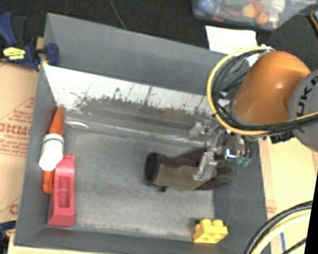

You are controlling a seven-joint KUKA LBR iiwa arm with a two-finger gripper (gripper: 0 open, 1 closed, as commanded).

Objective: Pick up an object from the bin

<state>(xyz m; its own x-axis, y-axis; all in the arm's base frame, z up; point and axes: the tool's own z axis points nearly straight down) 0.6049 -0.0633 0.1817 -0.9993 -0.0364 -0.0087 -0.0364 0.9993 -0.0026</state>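
My gripper (205,169) hangs over the right half of the bin, its metal fingers down on a dark olive-brown glove-like cloth (170,174) that lies in the middle. The fingertips touch the cloth's right end. A yellow toy brick (210,231) lies near the front right corner, below the gripper.
Along the left wall lie a pink block-shaped thing (63,192), a white cylinder (51,152) and an orange stick-like thing (55,129). The arm with its orange cover and cables comes in from the upper right.
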